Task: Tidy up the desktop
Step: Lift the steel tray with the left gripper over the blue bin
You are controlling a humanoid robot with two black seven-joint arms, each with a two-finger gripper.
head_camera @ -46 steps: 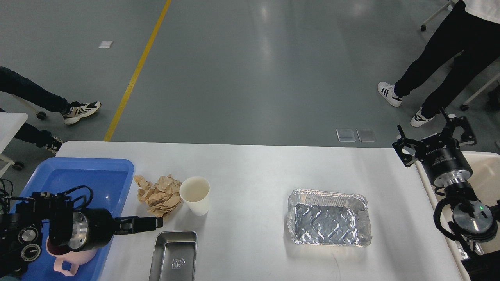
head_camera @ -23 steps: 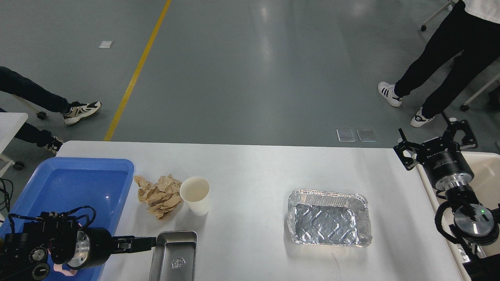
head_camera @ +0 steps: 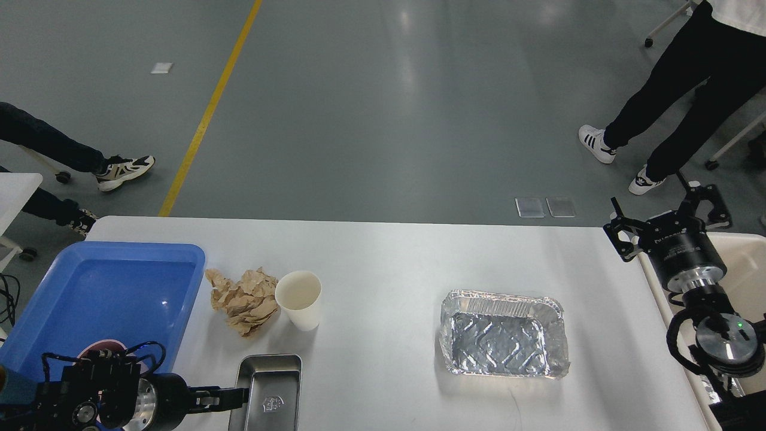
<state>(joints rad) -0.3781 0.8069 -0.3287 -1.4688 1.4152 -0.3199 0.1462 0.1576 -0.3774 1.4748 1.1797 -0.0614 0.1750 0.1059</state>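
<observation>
The white desktop (head_camera: 383,257) fills the lower part of the head view. On it lie a crumpled brown paper (head_camera: 242,299), a white paper cup (head_camera: 299,299) upright beside it, a steel tray (head_camera: 266,392) at the near edge and a foil tray (head_camera: 502,335) right of centre. My left gripper (head_camera: 234,396) is low at the near left, its fingers pointing right and reaching the steel tray's left rim. The fingers are seen edge-on. My right gripper (head_camera: 658,206) is open and empty above the desktop's far right corner.
A blue tray (head_camera: 179,257) stands on the left end of the desktop, with a pink mug (head_camera: 99,347) partly hidden behind my left arm. A beige bin (head_camera: 748,263) stands beyond the right edge. People's legs are on the floor behind.
My left arm has drawn back toward me, from beside the crumpled paper down to the steel tray's left rim. The right gripper has shifted slightly right and stayed open.
</observation>
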